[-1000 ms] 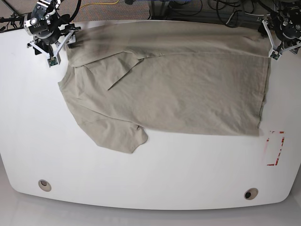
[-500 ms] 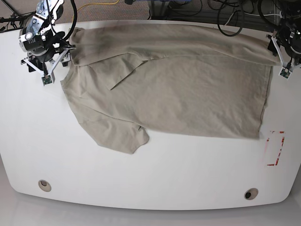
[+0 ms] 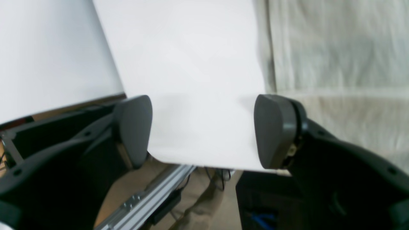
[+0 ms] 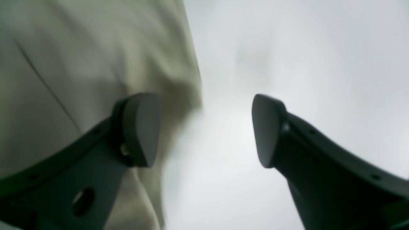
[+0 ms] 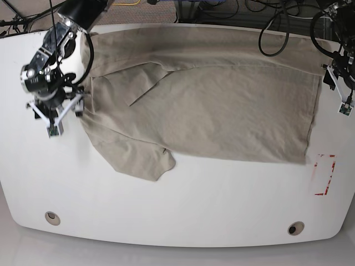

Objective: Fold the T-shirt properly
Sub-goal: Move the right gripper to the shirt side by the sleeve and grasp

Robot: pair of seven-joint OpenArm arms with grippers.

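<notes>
**Both grippers empty beside a half-folded shirt**

The T-shirt (image 5: 211,100) lies on the counter (image 5: 166,210), far edge folded over, one sleeve sticking out toward the near side. The left gripper (image 3: 203,131) and right gripper (image 4: 204,129) both stand apart, holding nothing. Risks: a grasp might catch only one layer or miss the hem, dragging and wrinkling the fold.

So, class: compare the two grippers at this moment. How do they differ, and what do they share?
The right gripper hangs by the T-shirt's collar end; the left gripper hangs by its hem end. In the wrist views, the right gripper's one jaw is over cloth, while the left gripper has only bare table between its jaws. Both are open and hold nothing.
</notes>
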